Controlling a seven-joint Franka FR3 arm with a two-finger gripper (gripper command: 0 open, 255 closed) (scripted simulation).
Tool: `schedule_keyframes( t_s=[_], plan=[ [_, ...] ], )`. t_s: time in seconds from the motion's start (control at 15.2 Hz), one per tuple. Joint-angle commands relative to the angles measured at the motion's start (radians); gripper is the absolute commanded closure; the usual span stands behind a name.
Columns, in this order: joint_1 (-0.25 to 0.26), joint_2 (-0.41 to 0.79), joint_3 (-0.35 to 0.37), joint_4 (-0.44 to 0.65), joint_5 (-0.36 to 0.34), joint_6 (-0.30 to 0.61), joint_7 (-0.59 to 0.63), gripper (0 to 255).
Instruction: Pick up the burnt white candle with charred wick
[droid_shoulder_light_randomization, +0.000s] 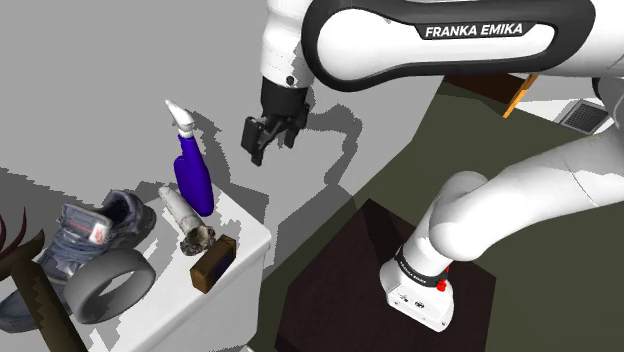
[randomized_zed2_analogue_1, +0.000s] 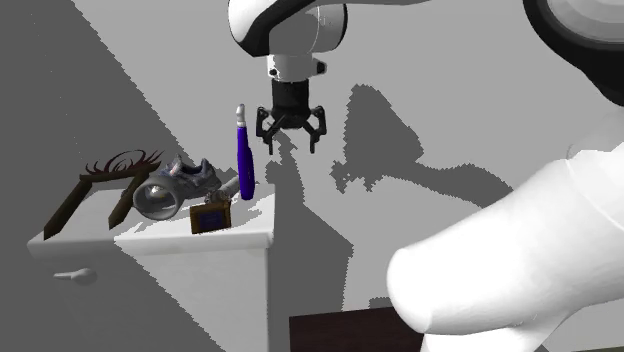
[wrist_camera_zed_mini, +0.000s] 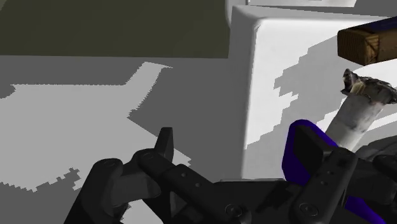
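The burnt white candle (droid_shoulder_light_randomization: 183, 213) lies on its side on the white cabinet top (droid_shoulder_light_randomization: 243, 228), its charred end beside a brown box (droid_shoulder_light_randomization: 213, 262). In the second exterior view the candle (randomized_zed2_analogue_1: 229, 189) rests behind that box (randomized_zed2_analogue_1: 211, 216). A blue spray bottle (droid_shoulder_light_randomization: 192, 175) stands upright just behind the candle. My gripper (droid_shoulder_light_randomization: 268, 150) hangs open in the air, above and past the cabinet's edge, with nothing between its fingers. From the wrist, the candle (wrist_camera_zed_mini: 355, 116) and the blue bottle (wrist_camera_zed_mini: 299, 147) appear past one fingertip (wrist_camera_zed_mini: 167, 141) of the gripper (wrist_camera_zed_mini: 245, 153).
A grey-blue shoe (droid_shoulder_light_randomization: 95, 233) and a grey ring (droid_shoulder_light_randomization: 108, 286) sit on the cabinet at the shoulder view's left, with a dark wooden frame (droid_shoulder_light_randomization: 40, 300) beyond them. The cabinet front has a drawer handle (randomized_zed2_analogue_1: 75, 275). My stand (droid_shoulder_light_randomization: 400, 280) is at lower right.
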Motion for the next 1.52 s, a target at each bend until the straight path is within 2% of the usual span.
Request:
schedule_keyframes(
  t_s=[0.0, 0.4, 0.79, 1.45],
  plan=[
    [-0.002, 0.062, 0.051, 0.037, -0.007, 0.022, 0.057, 0],
    [-0.013, 0.263, 0.200, 0.154, -0.076, 0.079, 0.239, 0],
    [0.004, 0.526, 0.323, 0.318, -0.247, 0.099, 0.463, 0],
    [0.018, 0.588, 0.326, 0.265, -0.298, 0.193, 0.510, 0]
  ],
)
